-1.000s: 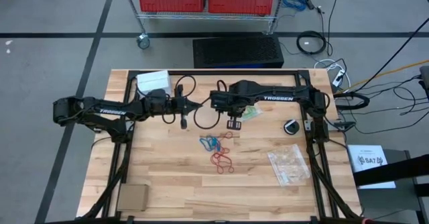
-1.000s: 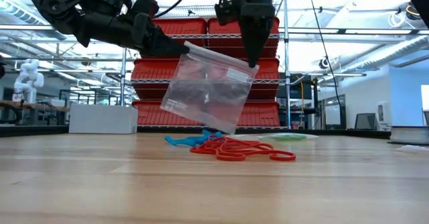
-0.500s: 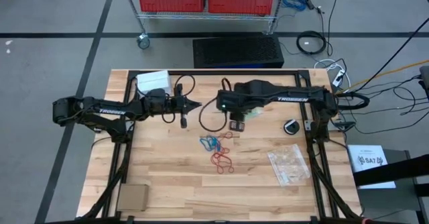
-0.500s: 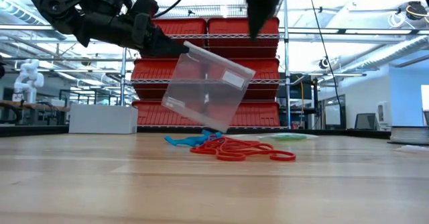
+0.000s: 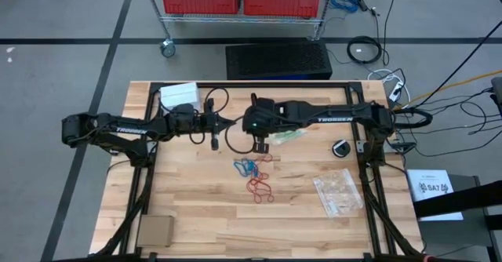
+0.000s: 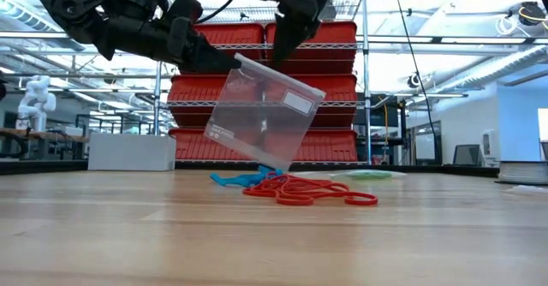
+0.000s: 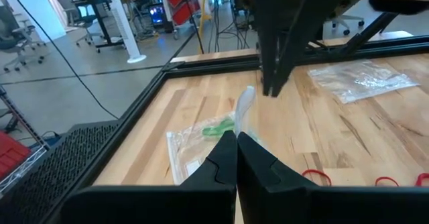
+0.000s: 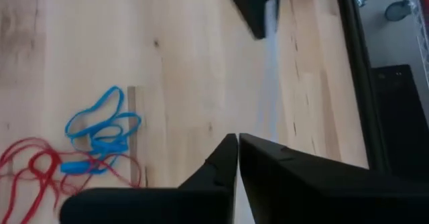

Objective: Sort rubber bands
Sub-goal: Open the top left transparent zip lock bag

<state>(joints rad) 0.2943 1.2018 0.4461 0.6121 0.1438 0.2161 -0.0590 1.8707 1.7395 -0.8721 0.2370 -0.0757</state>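
Wooden table held red and blue rubber bands, lying flat in a pile stretched sideways. Left gripper pinched a clear bag hanging tilted. Right gripper was pressed together, holding nothing.

L gripper pinches clear bag – rubber bands below.

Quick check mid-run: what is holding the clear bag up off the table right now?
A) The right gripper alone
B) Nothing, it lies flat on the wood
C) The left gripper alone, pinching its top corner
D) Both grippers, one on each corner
C: in the low view the left gripper pinches the upper corner of the clear bag, which hangs tilted above the rubber bands, while the right gripper hangs just clear of its top edge.
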